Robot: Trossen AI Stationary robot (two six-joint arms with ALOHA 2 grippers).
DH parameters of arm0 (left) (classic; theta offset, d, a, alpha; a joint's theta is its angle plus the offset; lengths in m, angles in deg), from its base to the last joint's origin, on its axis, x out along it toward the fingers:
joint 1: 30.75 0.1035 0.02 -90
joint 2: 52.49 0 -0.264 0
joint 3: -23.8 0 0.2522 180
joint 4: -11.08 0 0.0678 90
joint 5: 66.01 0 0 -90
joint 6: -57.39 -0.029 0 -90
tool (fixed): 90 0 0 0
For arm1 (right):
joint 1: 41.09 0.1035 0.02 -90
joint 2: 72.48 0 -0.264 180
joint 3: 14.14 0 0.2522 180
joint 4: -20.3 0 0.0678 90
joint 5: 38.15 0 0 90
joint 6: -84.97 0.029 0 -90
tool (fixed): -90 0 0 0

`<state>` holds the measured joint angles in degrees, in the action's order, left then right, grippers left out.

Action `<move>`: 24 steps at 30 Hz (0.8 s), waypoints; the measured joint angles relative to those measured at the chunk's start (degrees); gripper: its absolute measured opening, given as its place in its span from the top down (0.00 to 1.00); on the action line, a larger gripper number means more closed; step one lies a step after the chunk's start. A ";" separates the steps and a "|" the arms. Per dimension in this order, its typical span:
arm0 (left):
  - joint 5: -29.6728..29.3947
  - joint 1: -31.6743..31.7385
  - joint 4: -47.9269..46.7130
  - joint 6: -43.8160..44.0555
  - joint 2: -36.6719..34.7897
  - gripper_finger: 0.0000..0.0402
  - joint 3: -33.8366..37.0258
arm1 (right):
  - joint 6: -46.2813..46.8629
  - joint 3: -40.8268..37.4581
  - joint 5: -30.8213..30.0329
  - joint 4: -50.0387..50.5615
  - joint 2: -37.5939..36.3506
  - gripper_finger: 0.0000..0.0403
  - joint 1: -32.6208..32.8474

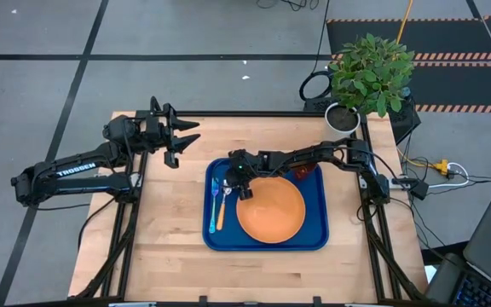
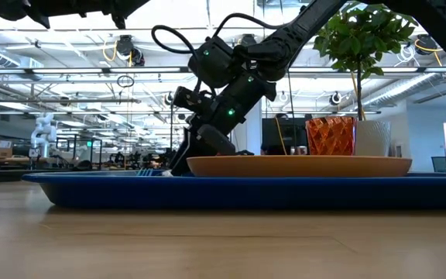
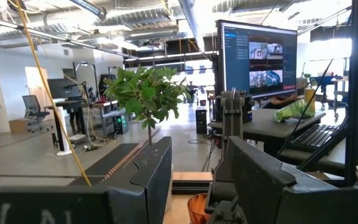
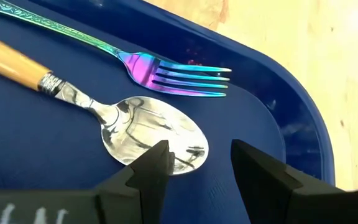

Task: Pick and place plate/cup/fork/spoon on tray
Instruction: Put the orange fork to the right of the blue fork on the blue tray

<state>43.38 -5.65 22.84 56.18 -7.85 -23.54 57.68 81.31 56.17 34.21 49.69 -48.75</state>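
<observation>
Blue plastic filled most of what I watched: the tray (image 1: 314, 239) sat on the wooden table (image 1: 169, 247), a little toward the right arm's side. On it lay the orange plate (image 1: 271, 211), taking up the middle and right of the tray, and beside the plate, along the tray's left edge, the fork (image 1: 214, 205) and the spoon (image 1: 222, 209) rested side by side, lengthwise and just apart. Through the right wrist camera the fork (image 4: 166, 70) looked iridescent, blue running to purple, and the spoon (image 4: 154, 134) showed its shiny bowl and orange handle, both flat on the tray floor. The cup (image 1: 303, 172) stood upright on the tray's far right corner, behind the plate; from table height I saw it (image 2: 330, 136) rising past the plate's rim (image 2: 300, 165). My right gripper (image 1: 239, 186) hung over the far left part of the tray, just above the spoon's bowl, its jaws spread and holding nothing; the dark fingertips (image 4: 151, 165) framed the bowl's edge without touching it that I could tell. My left gripper (image 1: 180, 141) waited well clear of the tray, raised over the table's far left area, jaws likewise spread and empty. A potted plant (image 1: 369, 77) stood at the table's far right corner.
</observation>
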 joint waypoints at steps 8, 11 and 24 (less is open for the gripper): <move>-0.01 0.00 0.00 0.00 0.00 0.60 0.00 | -0.02 0.00 -0.03 -1.93 0.00 0.58 0.00; 0.00 0.00 0.00 0.00 0.00 0.60 -0.01 | -0.02 0.00 -0.03 -2.01 0.00 0.58 0.00; 0.01 -0.02 0.00 0.00 0.00 0.60 -0.02 | -4.99 -1.84 -10.83 -6.43 0.00 0.58 0.19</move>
<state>43.39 -5.67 22.84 56.18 -7.85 -23.56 52.69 79.47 45.34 27.78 49.69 -48.56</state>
